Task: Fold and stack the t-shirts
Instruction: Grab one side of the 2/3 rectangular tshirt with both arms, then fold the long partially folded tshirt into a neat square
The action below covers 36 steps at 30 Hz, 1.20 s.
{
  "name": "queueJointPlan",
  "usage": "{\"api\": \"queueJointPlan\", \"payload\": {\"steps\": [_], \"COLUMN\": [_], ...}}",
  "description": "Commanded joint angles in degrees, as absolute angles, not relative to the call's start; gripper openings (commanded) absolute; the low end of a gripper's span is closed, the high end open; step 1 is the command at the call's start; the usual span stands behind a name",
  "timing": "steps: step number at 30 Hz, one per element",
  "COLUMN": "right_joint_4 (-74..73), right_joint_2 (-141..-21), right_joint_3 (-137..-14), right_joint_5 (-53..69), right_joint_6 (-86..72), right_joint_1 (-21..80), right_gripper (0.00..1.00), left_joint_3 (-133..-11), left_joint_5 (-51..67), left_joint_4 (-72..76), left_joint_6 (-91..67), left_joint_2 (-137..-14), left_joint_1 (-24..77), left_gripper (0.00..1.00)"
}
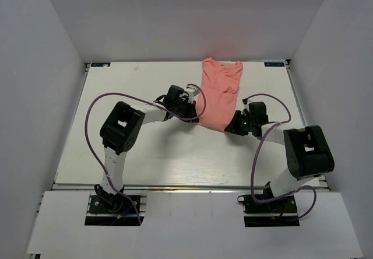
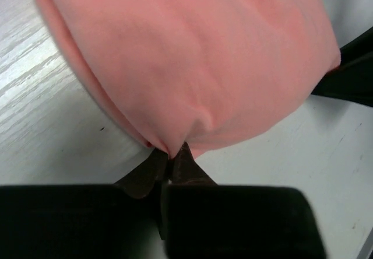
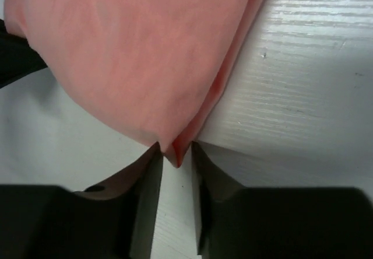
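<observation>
The salmon t-shirt (image 1: 218, 93) lies folded lengthwise on the white table, running from the back edge toward the middle. Its near end is stretched between my two grippers. My left gripper (image 1: 195, 108) is shut on the near left corner; in the left wrist view its jaws (image 2: 170, 157) pinch a fold of the t-shirt (image 2: 198, 55). My right gripper (image 1: 230, 125) holds the near right corner. In the right wrist view the t-shirt (image 3: 134, 55) ends in a point caught between the fingertips of the gripper (image 3: 176, 151), whose jaws stand a narrow gap apart. No neck label shows.
The white table (image 1: 145, 148) is boxed in by grey walls on the left, right and back. The right arm's black body (image 2: 349, 72) shows past the cloth in the left wrist view, and the left arm's (image 3: 14, 55) in the right wrist view.
</observation>
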<state>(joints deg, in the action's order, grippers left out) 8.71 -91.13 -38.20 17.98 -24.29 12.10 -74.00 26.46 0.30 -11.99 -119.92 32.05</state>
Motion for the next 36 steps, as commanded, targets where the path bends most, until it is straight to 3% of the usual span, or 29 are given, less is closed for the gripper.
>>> {"api": "queueJointPlan", "payload": {"steps": [1, 2, 3, 6, 10, 16, 22, 29, 36], "right_joint_4": [14.3, 15.0, 15.8, 21.4, 17.6, 0.6, -21.3, -22.0, -13.9], "right_joint_2": [-90.8, -89.1, -88.7, -84.5, -75.8, -55.6, -36.0, -37.1, -48.6], "right_joint_3": [-35.2, -34.5, -33.8, -29.0, -26.7, -22.1, -27.6, -35.8, -42.4], "right_joint_5": [20.4, 20.5, 20.7, 21.4, 20.7, 25.8, 33.7, 32.7, 28.0], "right_joint_6": [-24.3, -24.2, -24.0, -22.9, -21.4, -20.8, -21.9, -19.5, -22.8], "right_joint_1": [12.0, 12.0, 11.9, 12.1, 12.6, 13.6, 15.0, 15.3, 14.9], "right_gripper": [0.29, 0.1, 0.0, 0.0, 0.0, 0.0, 0.0, 0.0, 0.0], "left_joint_3": [-73.5, -72.1, -71.4, -66.8, -61.2, -49.2, -53.3, -60.3, -65.4], "left_joint_5": [30.1, 30.8, 31.3, 32.1, 32.1, 30.8, 32.9, 24.5, 10.4], "left_joint_4": [1.4, 2.7, 2.7, 6.2, 4.0, -1.3, -15.9, -25.7, -24.5], "left_joint_6": [-12.5, -13.3, -13.3, -14.4, -15.0, -19.3, -20.0, -22.5, -29.2], "left_joint_2": [-119.8, -119.3, -118.3, -114.5, -107.3, -91.4, -79.2, -74.6, -77.2], "left_joint_1": [32.8, 32.8, 32.8, 33.3, 33.8, 37.1, 40.9, 41.5, 39.9], "left_gripper": [0.05, 0.0, 0.0, 0.0, 0.0, 0.0, 0.0, 0.0, 0.0]}}
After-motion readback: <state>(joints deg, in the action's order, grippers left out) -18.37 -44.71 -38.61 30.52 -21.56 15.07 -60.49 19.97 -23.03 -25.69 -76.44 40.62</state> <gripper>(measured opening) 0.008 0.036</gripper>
